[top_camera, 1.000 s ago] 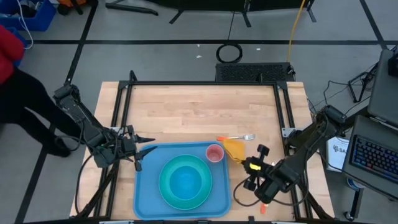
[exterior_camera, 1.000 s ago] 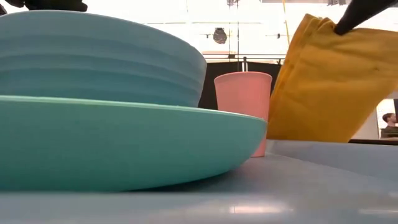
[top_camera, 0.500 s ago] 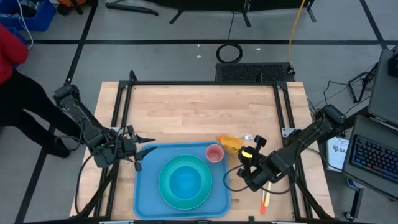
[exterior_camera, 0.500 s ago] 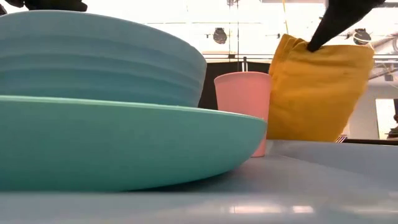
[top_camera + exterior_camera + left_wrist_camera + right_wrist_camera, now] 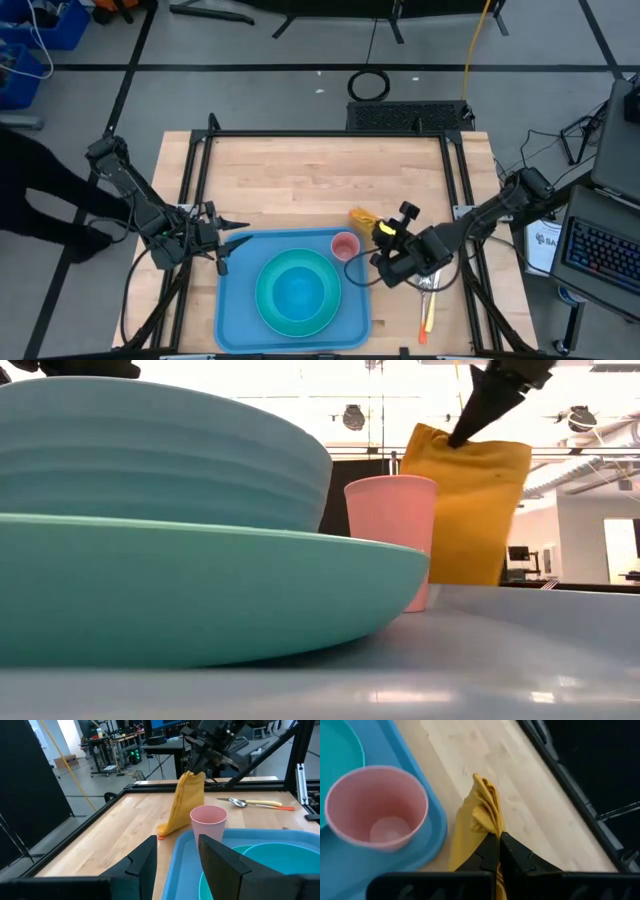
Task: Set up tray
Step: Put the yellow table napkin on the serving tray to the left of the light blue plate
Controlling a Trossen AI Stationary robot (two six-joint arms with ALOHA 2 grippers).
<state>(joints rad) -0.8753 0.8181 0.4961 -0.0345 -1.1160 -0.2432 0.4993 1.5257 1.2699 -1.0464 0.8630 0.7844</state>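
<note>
Blue plastic, the tray (image 5: 233, 300) lies at the table's (image 5: 300, 180) near edge from above, carrying a teal plate (image 5: 297, 290) and pink cup (image 5: 345, 245). Beside its right rim the right pincer (image 5: 378, 236) pinches a yellow-orange napkin (image 5: 362, 218). Left pincer (image 5: 228, 240) waits, parted, at the tray's left corner. Low view: the napkin (image 5: 470, 510) hangs behind the cup (image 5: 391, 525). Right wrist: fingers (image 5: 495, 851) clamp the napkin's (image 5: 475, 830) fold.

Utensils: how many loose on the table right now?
2 visible. A spoon and a yellow-handled utensil lie side by side on the wood right of the tray, partly under the right gripper from above. More may be hidden under that arm.
</note>
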